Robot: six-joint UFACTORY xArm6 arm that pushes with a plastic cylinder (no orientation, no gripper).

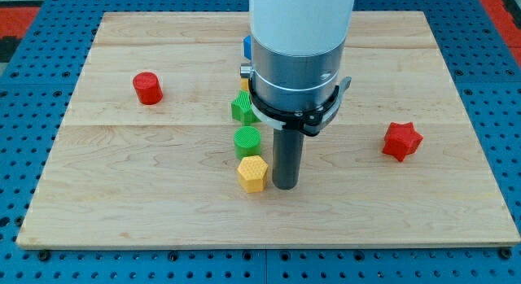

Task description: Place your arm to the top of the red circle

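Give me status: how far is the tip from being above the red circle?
Done: nothing visible yet. In hand: my tip sits low on the board near the middle, just right of the yellow hexagon and below the green circle. Left: the red circle lies far off toward the view's left and higher up; the tip must cross to that side and stop on the bare wood at the circle's top.

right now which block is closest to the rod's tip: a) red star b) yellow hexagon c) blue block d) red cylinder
b: my tip sits just to the view's right of the yellow hexagon, while the red cylinder is far off toward the view's left and the red star far toward the right.
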